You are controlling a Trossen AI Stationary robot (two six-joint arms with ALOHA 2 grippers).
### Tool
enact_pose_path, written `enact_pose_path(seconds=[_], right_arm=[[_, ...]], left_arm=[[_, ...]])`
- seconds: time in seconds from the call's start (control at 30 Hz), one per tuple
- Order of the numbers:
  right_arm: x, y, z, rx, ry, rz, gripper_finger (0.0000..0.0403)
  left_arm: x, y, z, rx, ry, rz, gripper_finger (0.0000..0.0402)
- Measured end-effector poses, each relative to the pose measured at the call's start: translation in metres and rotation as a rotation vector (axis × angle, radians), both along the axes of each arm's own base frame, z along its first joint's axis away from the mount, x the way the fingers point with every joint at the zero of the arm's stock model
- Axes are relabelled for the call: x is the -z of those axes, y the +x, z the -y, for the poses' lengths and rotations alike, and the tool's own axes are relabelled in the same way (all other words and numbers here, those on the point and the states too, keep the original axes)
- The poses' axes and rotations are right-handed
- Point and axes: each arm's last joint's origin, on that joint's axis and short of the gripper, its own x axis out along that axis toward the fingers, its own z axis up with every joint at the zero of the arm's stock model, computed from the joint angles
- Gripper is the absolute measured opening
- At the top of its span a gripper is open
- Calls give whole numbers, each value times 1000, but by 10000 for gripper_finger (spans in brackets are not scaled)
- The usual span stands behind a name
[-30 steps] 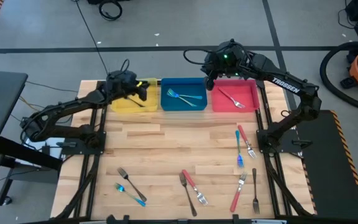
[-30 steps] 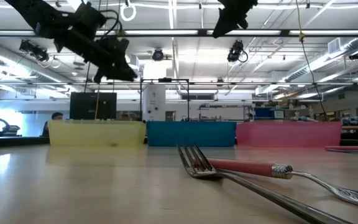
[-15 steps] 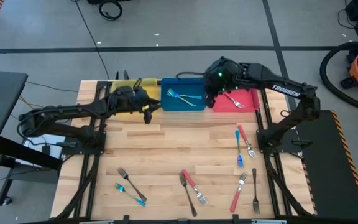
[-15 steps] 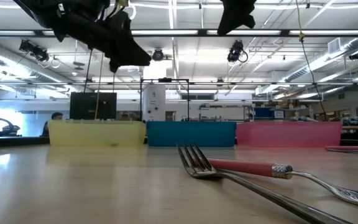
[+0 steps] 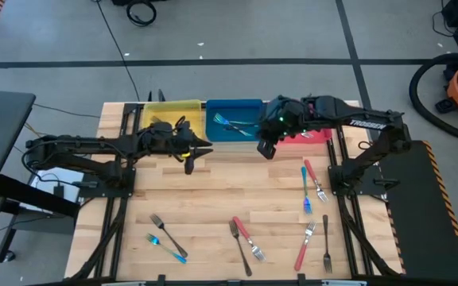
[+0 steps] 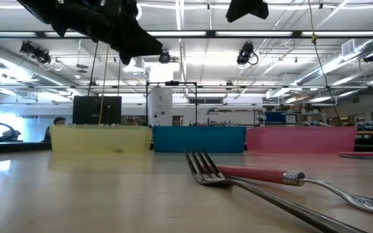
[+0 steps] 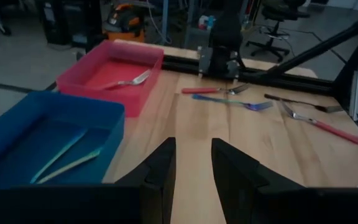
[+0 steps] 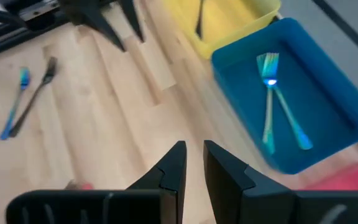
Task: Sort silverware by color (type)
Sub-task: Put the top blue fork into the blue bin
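Three bins stand side by side at the table's far edge. The yellow bin (image 5: 169, 111) holds a dark fork (image 8: 199, 18). The blue bin (image 5: 233, 121) holds two blue forks (image 8: 272, 102). The pink bin (image 7: 104, 68) holds one fork (image 7: 126, 79). Several forks lie flat on the wood: a red, blue and metal group (image 5: 308, 184) at the right, more (image 5: 245, 238) at the near edge. My left gripper (image 5: 191, 159) hovers over bare wood before the yellow and blue bins, narrowly open and empty. My right gripper (image 5: 266, 148) hovers at the near rims of the blue and pink bins, narrowly open and empty.
A dark fork and a blue fork (image 5: 168, 238) lie at the near left, and a red and a metal fork (image 5: 315, 245) at the near right. A red-handled fork (image 6: 258, 173) lies close to the low camera. The middle of the table (image 5: 237, 187) is bare wood.
My left gripper has moved from above the yellow bin toward the table's near and right, out over the wood in front of the bins. My right gripper has moved from above the pink bin's far side toward the near edge. No fork has moved.
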Motion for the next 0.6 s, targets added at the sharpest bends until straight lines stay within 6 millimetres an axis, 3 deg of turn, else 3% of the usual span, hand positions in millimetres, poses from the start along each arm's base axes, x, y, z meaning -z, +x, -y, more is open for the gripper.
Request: enact_pose_path(seconds=[0.27,0.6], right_arm=[[4,-4,-41,16,86,-42,64],[35,-11,-87,64,150,-134,64]], left_arm=[[-3,1,0,2,21,32,103],[-9,1,-3,-2,61,89,103]])
